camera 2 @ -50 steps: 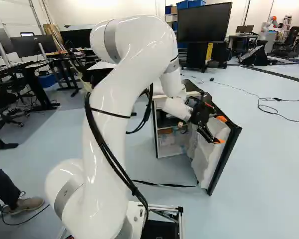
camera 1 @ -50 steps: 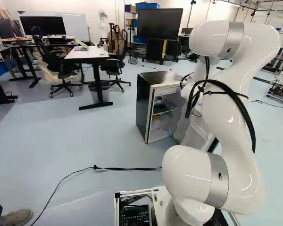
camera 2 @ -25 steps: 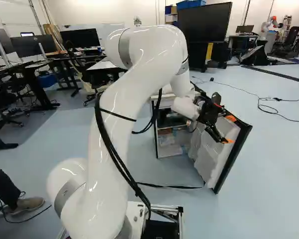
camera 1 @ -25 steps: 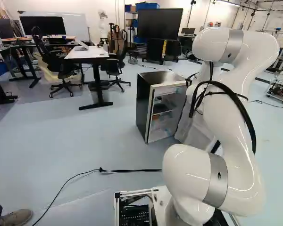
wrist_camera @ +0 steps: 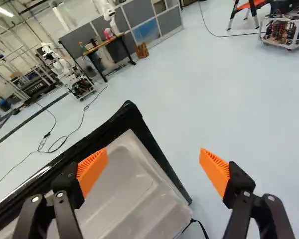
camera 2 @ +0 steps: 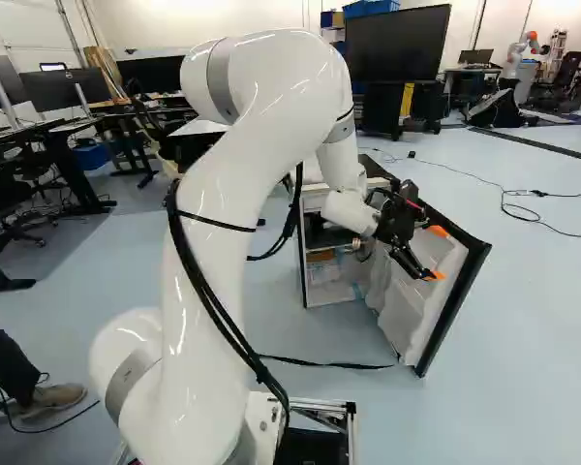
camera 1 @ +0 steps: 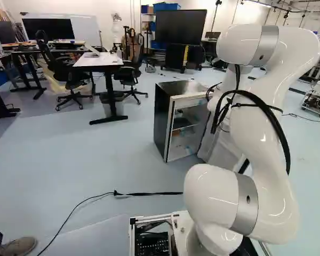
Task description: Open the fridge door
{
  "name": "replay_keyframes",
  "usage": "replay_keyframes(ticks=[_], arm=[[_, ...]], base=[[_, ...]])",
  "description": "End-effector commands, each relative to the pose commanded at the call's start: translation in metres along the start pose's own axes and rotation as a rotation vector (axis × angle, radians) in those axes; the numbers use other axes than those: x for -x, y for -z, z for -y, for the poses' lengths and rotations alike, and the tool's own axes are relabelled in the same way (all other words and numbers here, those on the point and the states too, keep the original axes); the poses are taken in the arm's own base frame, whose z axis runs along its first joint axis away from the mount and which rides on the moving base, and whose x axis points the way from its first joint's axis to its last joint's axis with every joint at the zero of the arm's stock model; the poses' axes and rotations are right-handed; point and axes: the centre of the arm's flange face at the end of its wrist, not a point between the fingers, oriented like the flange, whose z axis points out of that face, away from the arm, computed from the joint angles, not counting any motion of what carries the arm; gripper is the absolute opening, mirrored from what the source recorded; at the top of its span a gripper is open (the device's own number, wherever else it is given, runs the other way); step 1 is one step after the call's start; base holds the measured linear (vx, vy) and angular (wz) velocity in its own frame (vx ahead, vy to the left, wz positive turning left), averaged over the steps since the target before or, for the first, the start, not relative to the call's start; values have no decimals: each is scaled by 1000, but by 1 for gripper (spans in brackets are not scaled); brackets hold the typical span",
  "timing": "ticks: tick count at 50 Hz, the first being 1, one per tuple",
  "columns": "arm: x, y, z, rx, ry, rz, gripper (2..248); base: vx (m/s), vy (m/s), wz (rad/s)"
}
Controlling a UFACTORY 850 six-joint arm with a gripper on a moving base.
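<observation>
The gripper (camera 2: 435,254) is at the inner side of the fridge door (camera 2: 465,294) in the right base view. That door stands wide away from the fridge cabinet (camera 1: 162,120), its white lining (camera 2: 407,310) exposed. Seen from the wrist, the gripper (wrist_camera: 153,168) is open, its orange pads far apart. One finger overlaps the lining (wrist_camera: 132,191); the other is out past the door's black edge (wrist_camera: 157,149), over floor. Whether a finger touches the door, I cannot tell. Shelves show inside the cabinet; the arm hides part of the door in the left base view.
A black cable (camera 2: 320,363) lies on the floor between base and fridge. A desk (camera 1: 98,61) with chairs stands beyond, left of the fridge. A person's shoe (camera 1: 18,246) is near the base's left side. Another robot (wrist_camera: 65,69) stands far off.
The door has swung wider since a second ago, holding its place over the last half second. My arm reached outward with it, then drew back slightly towards the cabinet. The base has not moved.
</observation>
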Motion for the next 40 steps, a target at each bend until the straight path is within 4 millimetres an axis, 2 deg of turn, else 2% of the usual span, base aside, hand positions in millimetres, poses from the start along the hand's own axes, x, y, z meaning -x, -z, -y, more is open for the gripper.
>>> replay_keyframes(ticks=[40], arm=[[2, 75, -40, -279, 230, 60, 247]], base=[[0, 0, 0]])
